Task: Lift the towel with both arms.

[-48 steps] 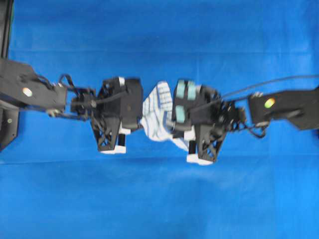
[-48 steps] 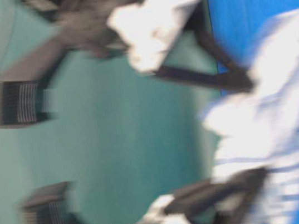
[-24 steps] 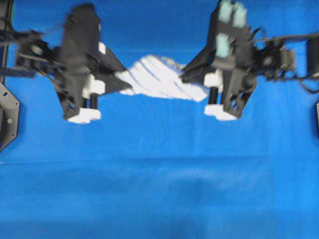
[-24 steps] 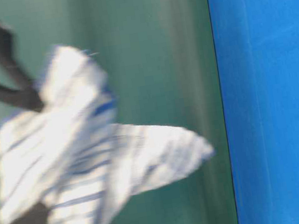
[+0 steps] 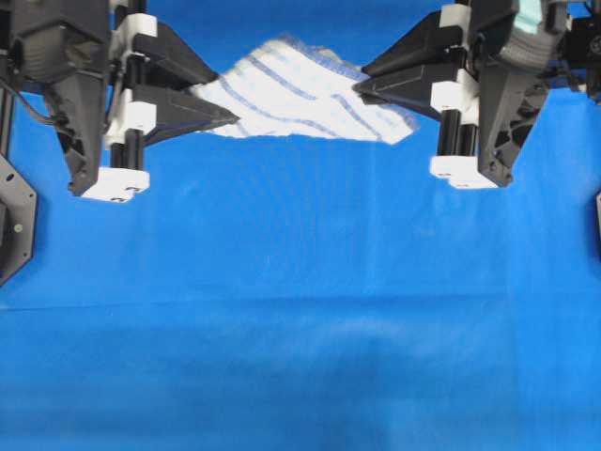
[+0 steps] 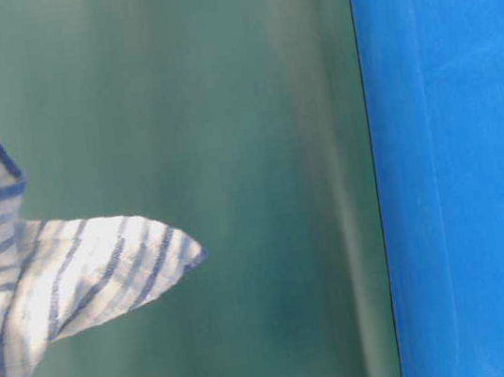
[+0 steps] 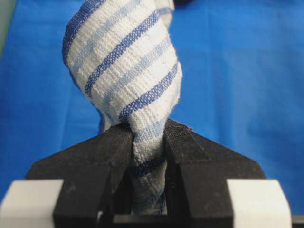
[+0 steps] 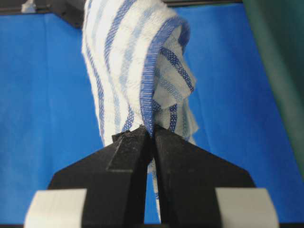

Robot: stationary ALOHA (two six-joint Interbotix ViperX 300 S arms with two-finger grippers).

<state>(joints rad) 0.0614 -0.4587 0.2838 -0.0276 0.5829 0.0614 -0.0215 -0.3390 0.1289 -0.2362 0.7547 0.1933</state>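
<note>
The white towel (image 5: pixel 296 94) with blue stripes hangs stretched in the air between my two grippers, high above the blue table cloth. My left gripper (image 5: pixel 225 115) is shut on its left end; the left wrist view shows a bunched fold of towel (image 7: pixel 128 71) pinched between the black fingers (image 7: pixel 185 156). On the other side my right gripper (image 5: pixel 362 86) is shut on the right end, with the towel's blue hem (image 8: pixel 152 76) clamped at the fingertips (image 8: pixel 128 142). In the table-level view a loose corner of the towel (image 6: pixel 84 270) hangs free at the left edge.
The blue table cloth (image 5: pixel 300 329) covers the whole surface below. A green wall (image 6: pixel 228 154) stands behind the table's edge. Black fixtures (image 5: pixel 14 221) sit at the far left and right sides of the table.
Both arms have risen and spread apart, carrying the towel up off the cloth and pulling it out from a crumpled bunch into a stretched span.
</note>
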